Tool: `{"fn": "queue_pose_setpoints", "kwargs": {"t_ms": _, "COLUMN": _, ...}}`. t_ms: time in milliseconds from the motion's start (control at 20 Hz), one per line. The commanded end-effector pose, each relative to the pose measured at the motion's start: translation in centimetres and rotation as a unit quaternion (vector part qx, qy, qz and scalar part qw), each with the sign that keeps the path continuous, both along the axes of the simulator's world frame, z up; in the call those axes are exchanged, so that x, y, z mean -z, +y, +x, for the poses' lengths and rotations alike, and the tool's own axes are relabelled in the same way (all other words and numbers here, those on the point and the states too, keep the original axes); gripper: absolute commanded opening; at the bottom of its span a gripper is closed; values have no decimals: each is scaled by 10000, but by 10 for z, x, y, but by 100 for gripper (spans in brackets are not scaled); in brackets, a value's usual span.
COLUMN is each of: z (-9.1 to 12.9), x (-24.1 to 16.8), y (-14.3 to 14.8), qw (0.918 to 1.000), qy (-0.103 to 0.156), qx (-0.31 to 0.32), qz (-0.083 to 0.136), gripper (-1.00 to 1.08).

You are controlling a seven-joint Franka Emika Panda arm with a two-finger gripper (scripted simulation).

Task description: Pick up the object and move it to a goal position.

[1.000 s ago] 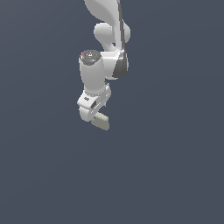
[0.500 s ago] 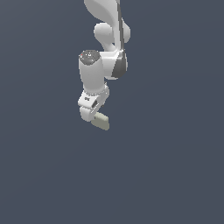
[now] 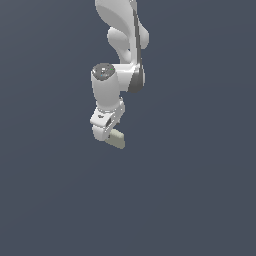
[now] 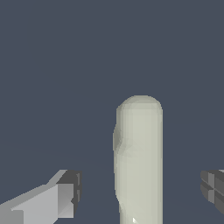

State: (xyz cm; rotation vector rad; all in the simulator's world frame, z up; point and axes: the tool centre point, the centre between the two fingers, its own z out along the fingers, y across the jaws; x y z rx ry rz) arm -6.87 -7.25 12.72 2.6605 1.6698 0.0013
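Object [image 4: 139, 157] stands between the spread jaws, touching neither finger [image 4: 65, 194].

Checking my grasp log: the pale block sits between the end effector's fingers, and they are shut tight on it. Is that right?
Not quite. The pale block does sit between the fingers, but the end effector is open: the wrist view shows a clear gap of background on each side of the block, so neither finger touches it.

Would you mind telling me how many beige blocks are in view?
1. The beige block sits at the hand, between its fingers; nothing suggests another hidden.
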Motion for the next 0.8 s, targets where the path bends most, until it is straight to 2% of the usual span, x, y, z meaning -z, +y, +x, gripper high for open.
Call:
{"fn": "queue_pose_setpoints", "kwargs": {"t_ms": 0, "z": -1, "x": 13, "y": 0, "qw": 10000, "qy": 5, "qx": -6, "qz": 2, "gripper": 100}}
{"fn": "queue_pose_setpoints", "kwargs": {"t_ms": 400, "z": 0, "x": 32, "y": 0, "qw": 10000, "qy": 5, "qx": -12, "qz": 1, "gripper": 100}}
{"fn": "queue_pose_setpoints", "kwargs": {"t_ms": 450, "z": 0, "x": 32, "y": 0, "qw": 10000, "qy": 5, "qx": -12, "qz": 1, "gripper": -100}}
{"fn": "queue_pose_setpoints", "kwargs": {"t_ms": 750, "z": 0, "x": 32, "y": 0, "qw": 10000, "qy": 5, "qx": -12, "qz": 1, "gripper": -100}}
